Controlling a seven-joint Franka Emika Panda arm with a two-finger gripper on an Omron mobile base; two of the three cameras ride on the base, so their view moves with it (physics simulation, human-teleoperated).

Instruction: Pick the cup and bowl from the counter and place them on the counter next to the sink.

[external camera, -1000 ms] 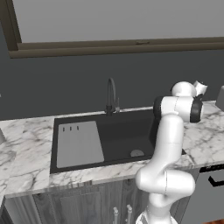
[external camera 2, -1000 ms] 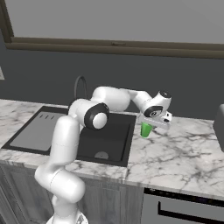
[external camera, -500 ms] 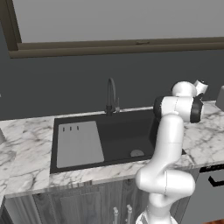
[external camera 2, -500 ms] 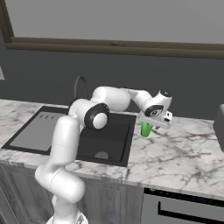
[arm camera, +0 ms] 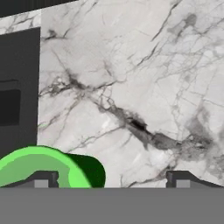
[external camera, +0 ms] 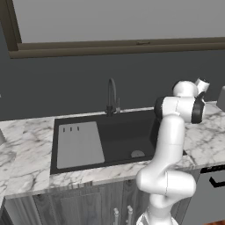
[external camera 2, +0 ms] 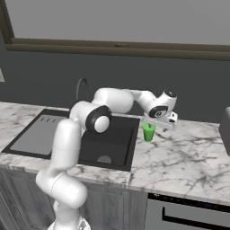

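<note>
Nearest, dark grey wood cabinets (external camera 2: 112, 202) under the white, grey-veined marble worktop (external camera 2: 188, 157). Set into the slab, a black rectangular recessed sink (external camera: 118, 136) with a round drain (external camera: 137, 154) and a flat grey drainboard section (external camera: 80, 144) on its left side. Rising over it, the white arm with dark joints (external camera 2: 72, 148), bent across the basin toward the slab on the sink's right.

On that right-hand stretch, just beside the sink's edge, a small bright green plain tumbler, the cup (external camera 2: 148, 132), standing upright on the marble. Directly above it, the pincer (external camera 2: 160, 126), pointed down with its fingers spread wide. Seen from the hand camera: green rim (arm camera: 39, 168) low on the left, one dark fingertip (arm camera: 43, 178) in front of the rim, the other (arm camera: 183, 178) well apart on the right over bare marble. No pinch on the cup visible; whether the left fingertip touches the rim, cannot tell.

Farther back, a dark curved faucet (external camera: 112, 96) at the sink's rear edge, then a dark grey wall (external camera: 66, 88) topped by a brown-framed window ledge (external camera: 110, 46). At the far right edge, part of a grey object (external camera 2: 224, 130) on the worktop, too cropped to identify.
</note>
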